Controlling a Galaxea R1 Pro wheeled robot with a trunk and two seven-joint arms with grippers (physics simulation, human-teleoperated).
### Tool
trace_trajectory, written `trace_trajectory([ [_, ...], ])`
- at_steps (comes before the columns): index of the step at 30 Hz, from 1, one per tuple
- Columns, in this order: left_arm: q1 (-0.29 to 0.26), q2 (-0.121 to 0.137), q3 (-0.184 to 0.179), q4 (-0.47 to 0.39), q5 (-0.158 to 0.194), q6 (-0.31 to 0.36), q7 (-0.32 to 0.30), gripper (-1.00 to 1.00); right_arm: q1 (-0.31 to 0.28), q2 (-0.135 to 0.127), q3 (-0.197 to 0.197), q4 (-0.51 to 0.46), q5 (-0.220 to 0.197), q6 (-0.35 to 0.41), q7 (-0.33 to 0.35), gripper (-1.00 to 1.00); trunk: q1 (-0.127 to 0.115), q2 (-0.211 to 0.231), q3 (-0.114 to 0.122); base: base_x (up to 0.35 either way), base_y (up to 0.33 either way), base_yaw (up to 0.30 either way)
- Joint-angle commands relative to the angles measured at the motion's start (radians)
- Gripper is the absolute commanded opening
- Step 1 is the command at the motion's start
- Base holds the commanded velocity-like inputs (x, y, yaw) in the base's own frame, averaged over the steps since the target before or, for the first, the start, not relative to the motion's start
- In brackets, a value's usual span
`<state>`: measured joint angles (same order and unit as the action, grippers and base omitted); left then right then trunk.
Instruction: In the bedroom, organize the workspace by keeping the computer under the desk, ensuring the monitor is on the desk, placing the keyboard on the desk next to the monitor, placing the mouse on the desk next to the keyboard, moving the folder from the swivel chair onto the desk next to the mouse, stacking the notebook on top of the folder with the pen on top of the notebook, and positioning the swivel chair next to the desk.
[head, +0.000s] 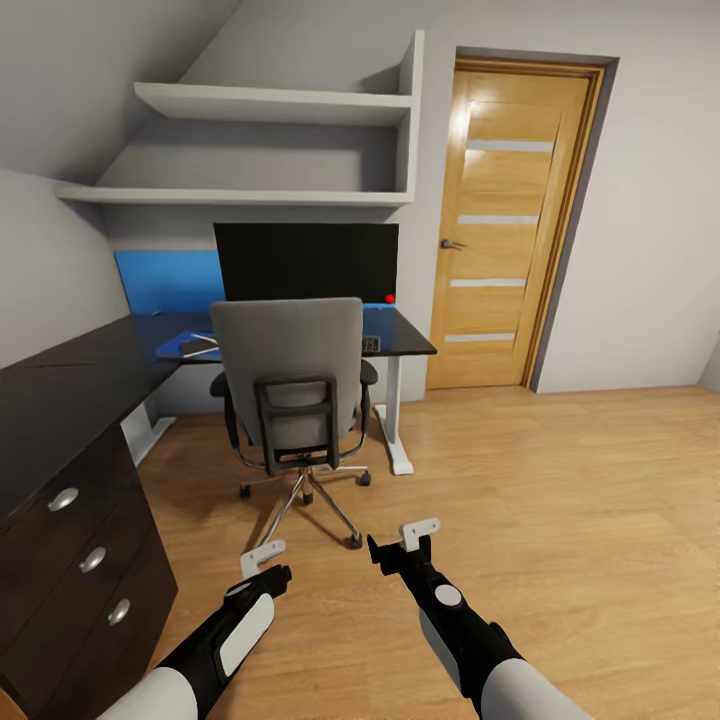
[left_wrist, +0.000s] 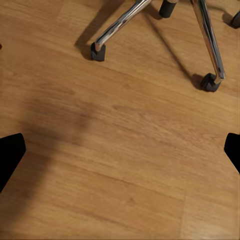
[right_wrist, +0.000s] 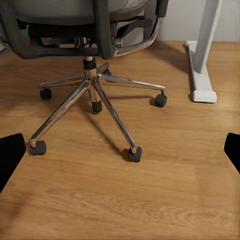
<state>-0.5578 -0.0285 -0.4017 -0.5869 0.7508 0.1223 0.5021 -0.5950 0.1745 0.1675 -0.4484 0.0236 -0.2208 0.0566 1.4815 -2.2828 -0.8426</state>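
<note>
Currently: approach to swivel chair (head: 290, 385), which stands tucked against the desk (head: 400, 345).
Left gripper (head: 265, 565) and right gripper (head: 405, 548) spread open, empty. Risk: advancing further may strike the castors (right_wrist: 134, 154), rolling the chair away.

The attic room is evenly and brightly lit, with a soft glare patch high on the honey-coloured wooden door (head: 513, 220) and a faint sheen on the glossy black desk top (head: 90, 370). The grey office chair on its chrome star base (head: 293, 395) throws soft, diffuse shadows over the light wood plank floor (head: 560, 500), seen also in both wrist views. The renders are slightly soft, with straight lines leaning at the head view's edges.
</note>
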Motion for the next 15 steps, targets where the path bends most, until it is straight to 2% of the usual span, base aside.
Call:
trace_trajectory([
  [1, -0.001, 0.000, -0.006, -0.002, 0.004, 0.003, 0.007, 1.00, -0.001, 0.000, 0.000, 0.001, 0.002, -0.003, 0.000, 1.00, -0.004, 0.007, 0.002, -0.007, 0.000, 0.000],
  [9, -0.001, 0.000, -0.005, -0.002, 0.003, 0.002, 0.008, 1.00, -0.001, 0.000, -0.002, -0.001, 0.002, -0.003, 0.002, 1.00, -0.035, 0.063, 0.027, -0.002, 0.000, 0.000],
  [15, -0.001, -0.002, -0.009, -0.002, 0.003, 0.001, 0.004, 1.00, 0.000, 0.000, -0.003, -0.001, 0.004, -0.004, 0.000, 1.00, -0.058, 0.105, 0.046, -0.307, 0.000, 0.000],
])
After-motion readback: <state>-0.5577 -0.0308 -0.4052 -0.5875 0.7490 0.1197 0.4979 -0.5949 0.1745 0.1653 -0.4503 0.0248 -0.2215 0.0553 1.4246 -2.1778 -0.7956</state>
